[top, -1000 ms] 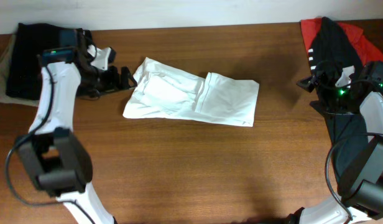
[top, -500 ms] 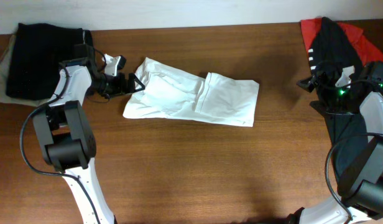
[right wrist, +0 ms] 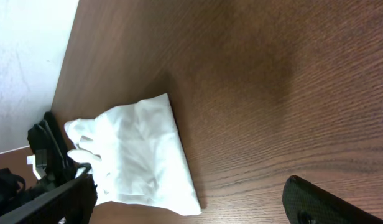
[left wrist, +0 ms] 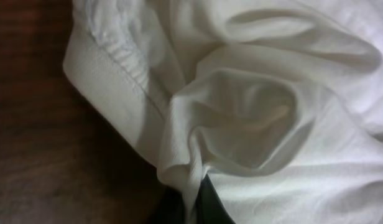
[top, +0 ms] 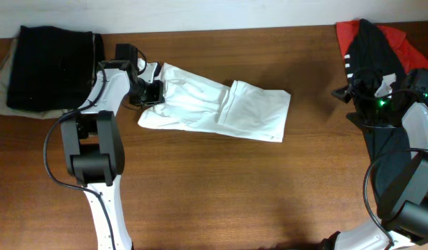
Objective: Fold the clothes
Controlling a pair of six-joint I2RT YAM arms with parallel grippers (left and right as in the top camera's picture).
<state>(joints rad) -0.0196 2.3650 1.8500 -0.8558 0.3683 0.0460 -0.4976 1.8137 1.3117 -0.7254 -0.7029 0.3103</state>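
Observation:
The clothes in the middle of the table are a white T-shirt (top: 221,107), folded into a long bundle. My left gripper (top: 153,92) sits at the shirt's left end. In the left wrist view a pinched ridge of the white shirt (left wrist: 260,112) runs down between the dark fingers of that left gripper (left wrist: 191,210), which is shut on the fabric. My right gripper (top: 342,94) hovers open at the far right, above a black-and-red garment (top: 370,42). In the right wrist view, the white shirt (right wrist: 138,149) lies far from the right gripper (right wrist: 188,190); nothing is between its fingers (right wrist: 322,202).
A black garment (top: 47,66) lies on a beige cloth (top: 0,87) at the back left corner. The wall runs along the table's back edge. Bare wooden tabletop (top: 235,194) stretches across the front.
My left arm swung right from beside the black pile to the shirt's left end and shut on the fabric, bunching that end slightly. The right arm has not moved.

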